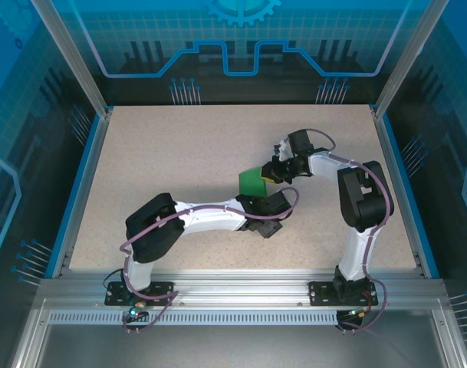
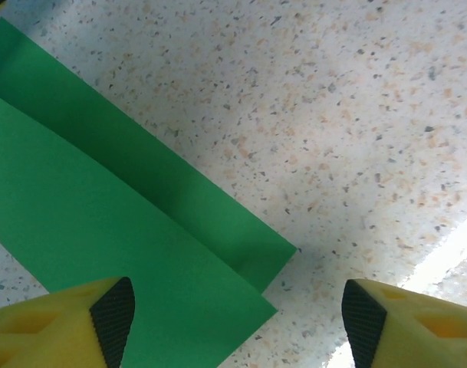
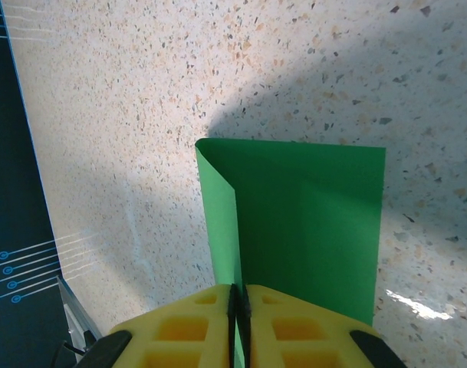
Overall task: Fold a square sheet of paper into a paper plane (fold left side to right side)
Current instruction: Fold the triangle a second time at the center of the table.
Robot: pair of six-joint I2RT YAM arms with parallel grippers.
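Right jaws pinch the green paper; left jaws gape above it.

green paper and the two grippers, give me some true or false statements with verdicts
1. The right gripper is shut on the green paper. True.
2. The left gripper is clamped on the paper. False: its jaws stand open and grip nothing.
3. The paper is a flat, unfolded square. False: one layer is folded over another.
4. The table under the paper is speckled. True.
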